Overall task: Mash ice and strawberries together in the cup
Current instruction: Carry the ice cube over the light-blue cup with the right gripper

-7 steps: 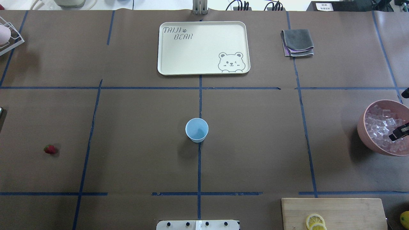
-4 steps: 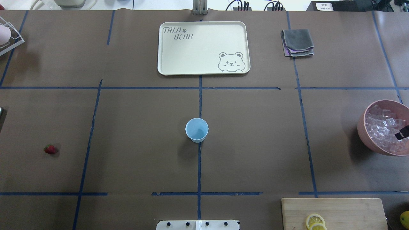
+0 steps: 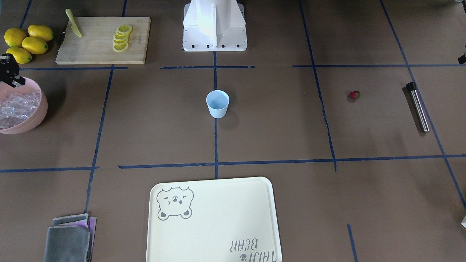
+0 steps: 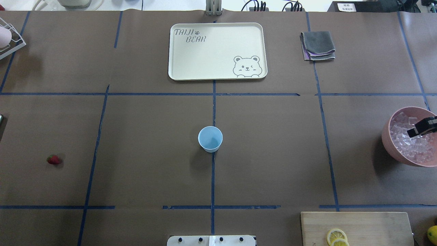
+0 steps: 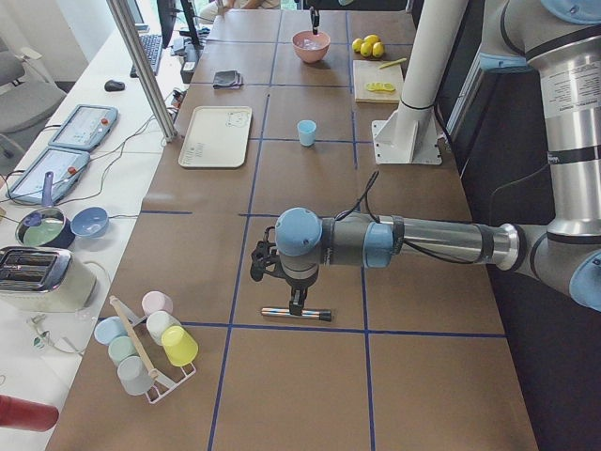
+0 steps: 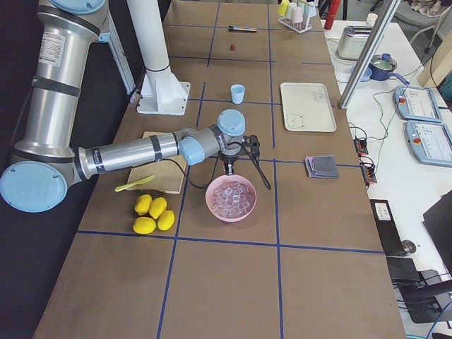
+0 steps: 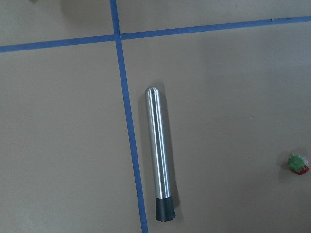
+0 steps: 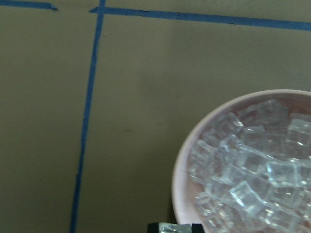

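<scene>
The pale-blue cup (image 4: 210,138) stands upright and empty at the table's middle. The strawberry (image 4: 53,159) lies far to its left and also shows in the left wrist view (image 7: 298,163). Ice cubes (image 4: 404,145) fill a pink bowl (image 4: 386,136) at the right edge. My right gripper (image 4: 412,132) hovers over the bowl, and in the right wrist view (image 8: 175,227) it is shut on one ice cube. My left gripper (image 5: 297,301) hangs above a steel muddler (image 7: 159,155). I cannot tell whether it is open or shut.
A cream bear tray (image 4: 177,51) and a folded grey cloth (image 4: 318,46) lie at the far side. A cutting board (image 4: 368,222) with lemon slices, a yellow knife (image 3: 74,23) and whole lemons (image 3: 25,43) sit near the robot's base (image 3: 214,25).
My right gripper was low among the ice cubes. It has risen and shifted toward the bowl's left side. The cup and the strawberry have not moved.
</scene>
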